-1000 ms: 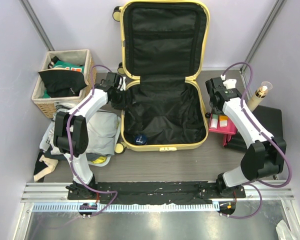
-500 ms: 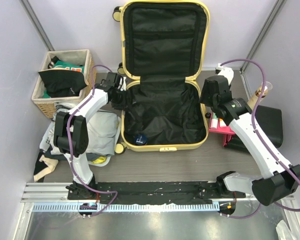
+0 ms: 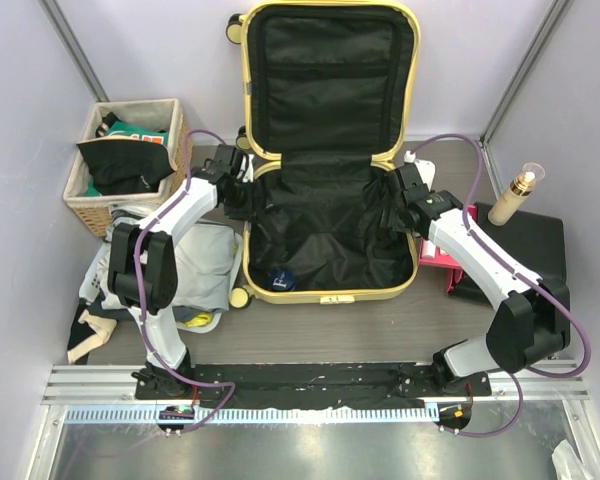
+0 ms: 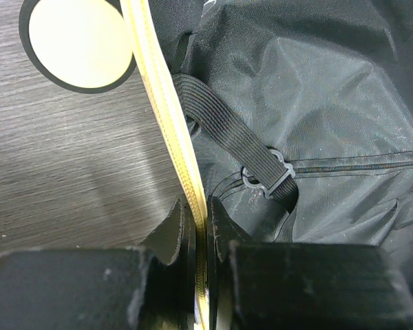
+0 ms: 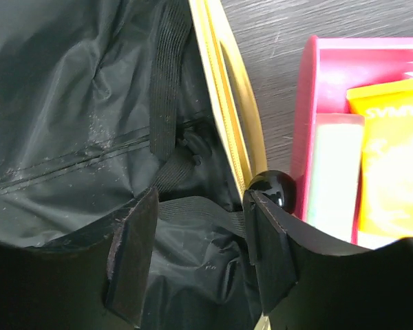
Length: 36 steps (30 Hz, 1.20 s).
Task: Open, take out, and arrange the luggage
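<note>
The large pale-yellow hard-shell suitcase [image 3: 325, 235] lies open on the dark wood-grain table [image 3: 380, 325], lid raised. The left gripper [image 4: 201, 223] pinches its left rim, apparently steadying it; the right gripper [image 5: 198, 230], jaws apart, hovers inside the right rim.

Table [image 3: 380, 322] bears luggage [image 3: 325, 235], basket [image 3: 88, 210], clothes [image 3: 198, 265], black case [image 3: 542, 240].

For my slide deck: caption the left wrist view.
Left gripper clamped on the pale-yellow rim of the open luggage, black lining strap and a cream wheel beyond.
</note>
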Motion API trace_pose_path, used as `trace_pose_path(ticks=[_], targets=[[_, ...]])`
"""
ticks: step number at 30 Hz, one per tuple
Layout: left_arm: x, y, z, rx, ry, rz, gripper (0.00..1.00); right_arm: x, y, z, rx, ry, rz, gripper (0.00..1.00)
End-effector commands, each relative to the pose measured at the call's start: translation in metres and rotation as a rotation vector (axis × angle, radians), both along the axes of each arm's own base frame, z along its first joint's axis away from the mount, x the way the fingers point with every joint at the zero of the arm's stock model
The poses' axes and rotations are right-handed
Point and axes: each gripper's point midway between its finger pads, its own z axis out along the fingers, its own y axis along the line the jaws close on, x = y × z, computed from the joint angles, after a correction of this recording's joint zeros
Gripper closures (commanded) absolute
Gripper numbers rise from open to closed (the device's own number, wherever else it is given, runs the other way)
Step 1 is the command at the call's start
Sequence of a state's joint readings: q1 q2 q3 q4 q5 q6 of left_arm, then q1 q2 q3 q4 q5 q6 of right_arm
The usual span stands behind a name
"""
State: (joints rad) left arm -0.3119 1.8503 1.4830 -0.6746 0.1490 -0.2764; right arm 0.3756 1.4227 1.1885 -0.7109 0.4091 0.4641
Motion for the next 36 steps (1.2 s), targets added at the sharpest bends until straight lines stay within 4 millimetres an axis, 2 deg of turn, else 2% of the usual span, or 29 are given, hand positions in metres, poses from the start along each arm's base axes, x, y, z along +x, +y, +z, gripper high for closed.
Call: trace_pose_path(ticks=[1,8,12,17,27,31,33,34,36], targets=[[-0.003,-0.051,0.055,-0.153,-0.114,-0.185,1.0,-0.001,-0.035,0.008,-0.131,0.017,-0.099,0.39],[-0.001,-0.049,0.054,-0.146,-0.113,-0.179,1.0,-0.011,-0.065,0.019,-0.275,0.028,-0.162,0.37],[-0.001,-0.049,0.053,-0.142,-0.113,-0.176,1.0,-0.014,-0.076,0.021,-0.337,0.038,-0.184,0.37],[0.0,-0.047,0.053,-0.133,-0.119,-0.175,1.0,-0.024,-0.094,0.024,-0.436,0.069,-0.219,0.36],[-0.001,-0.048,0.056,-0.136,-0.121,-0.177,1.0,-0.04,-0.131,0.021,-0.516,0.122,-0.285,0.34],[-0.002,-0.048,0.055,-0.135,-0.118,-0.179,1.0,-0.041,-0.134,0.024,-0.525,0.114,-0.296,0.34],[-0.001,-0.047,0.055,-0.134,-0.12,-0.176,1.0,-0.039,-0.129,0.027,-0.49,0.106,-0.29,0.34],[-0.002,-0.048,0.055,-0.134,-0.119,-0.178,1.0,-0.037,-0.124,0.028,-0.448,0.089,-0.292,0.34],[-0.001,-0.047,0.055,-0.129,-0.122,-0.176,1.0,-0.027,-0.098,0.025,-0.297,0.051,-0.236,0.36]])
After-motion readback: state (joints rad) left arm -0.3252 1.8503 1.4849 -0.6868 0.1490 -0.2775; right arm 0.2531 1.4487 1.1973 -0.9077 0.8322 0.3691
